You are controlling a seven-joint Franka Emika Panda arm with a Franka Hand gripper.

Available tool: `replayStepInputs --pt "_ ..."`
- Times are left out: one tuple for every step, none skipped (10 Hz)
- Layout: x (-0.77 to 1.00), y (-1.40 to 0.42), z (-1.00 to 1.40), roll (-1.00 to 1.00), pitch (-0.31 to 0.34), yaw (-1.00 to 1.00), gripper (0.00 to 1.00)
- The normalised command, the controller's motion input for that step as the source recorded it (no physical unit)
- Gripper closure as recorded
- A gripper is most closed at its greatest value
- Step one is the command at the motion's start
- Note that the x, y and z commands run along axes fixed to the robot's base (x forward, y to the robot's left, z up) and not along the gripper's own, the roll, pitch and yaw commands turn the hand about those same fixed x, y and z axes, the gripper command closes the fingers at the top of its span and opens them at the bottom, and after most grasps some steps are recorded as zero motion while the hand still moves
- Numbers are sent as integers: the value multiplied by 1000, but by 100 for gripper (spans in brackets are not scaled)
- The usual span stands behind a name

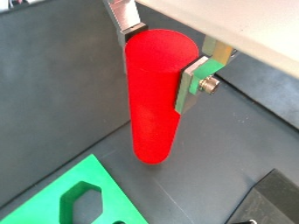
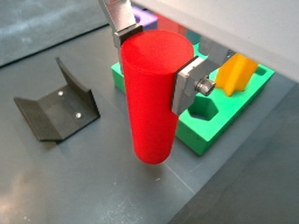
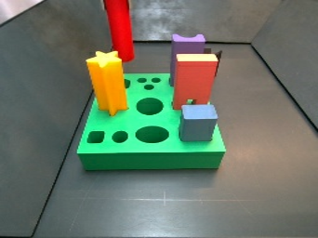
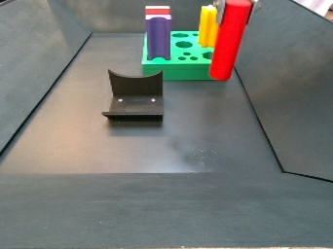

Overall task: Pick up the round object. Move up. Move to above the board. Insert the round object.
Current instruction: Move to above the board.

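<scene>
The dark tabletop [image 4: 182,136] fills the scene, and at its far end sits the green board [image 3: 152,149], already crowded with a yellow star post [image 3: 107,82], a red-orange block [image 3: 194,78], a purple piece [image 3: 188,45] and a small blue-grey cube [image 3: 198,122]. The black fixture [image 4: 134,95] stands on the floor well apart from the board. And there is the red cylinder [image 2: 152,96], upright, just beside the board rather than over it, its lower end looking clear of the floor in both wrist views. The end effector [image 1: 163,54] is clamped on the cylinder near its top, silver fingers [image 1: 195,79] pressed against either side. So this looks like the lift: pick done, rise under way. Next call is height — the cylinder's base must clear the board's top and the standing pieces — then a sideways carry to one of the open round holes [image 3: 151,135].
</scene>
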Motion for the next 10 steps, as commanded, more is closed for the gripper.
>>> replayStepInputs --pt "-77 19 1000 -60 36 -149 100" --pt "-42 23 825 -52 47 -95 100" --pt "-16 25 671 -46 61 -72 100" --pt "-1 25 511 -41 76 -58 100" --pt "6 24 349 -37 81 -49 100" --pt "500 -1000 391 103 455 -313 100" --pt "504 -1000 358 105 444 -305 100" --pt "549 -1000 360 95 423 -114 100" --pt "561 -1000 358 51 363 -72 100" --pt "557 -1000 360 11 244 -26 100"
